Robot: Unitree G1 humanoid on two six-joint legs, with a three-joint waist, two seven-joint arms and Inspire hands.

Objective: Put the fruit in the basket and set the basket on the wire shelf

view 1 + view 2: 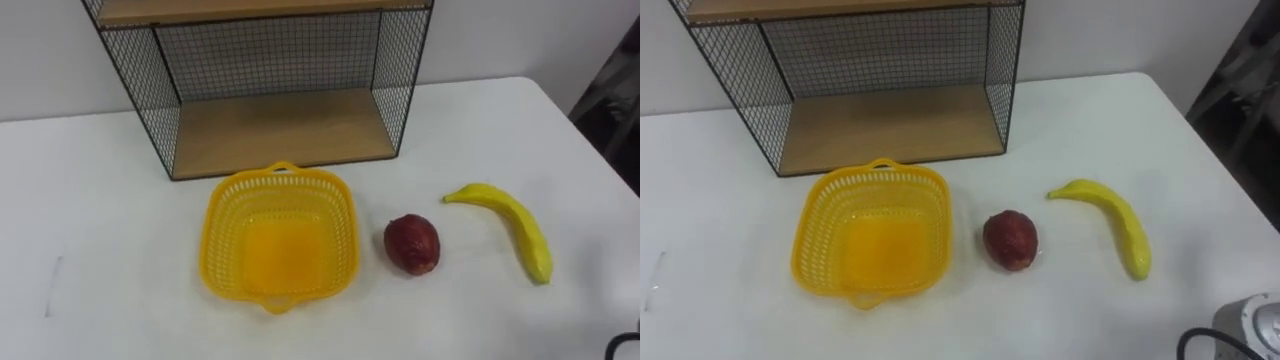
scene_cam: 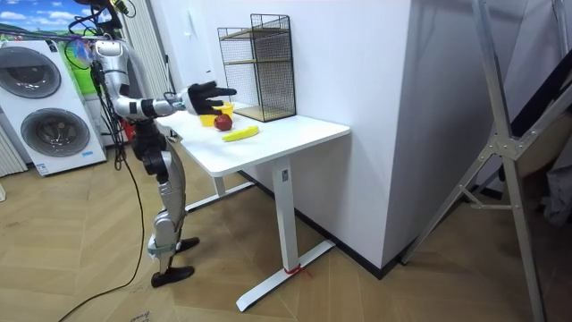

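The yellow basket point(image 1: 218, 235) sits empty at the middle of the frame on the white desk point(image 1: 100, 200), just in front of the wire shelf point(image 1: 285, 130). The red fruit point(image 1: 412, 244) lies just to its right, clear of the rim, and the banana point(image 1: 515, 228) lies farther right. Nothing is in the basket, so we're at the first pick. In the room view our right hand point(image 2: 206, 94) hovers above the desk, fingers spread apart, holding nothing. We'd take the red fruit first. It's round and may roll, so we come down from above and close round it. There's plenty of bare desk around it, but the banana lies nearer the desk's right edge.
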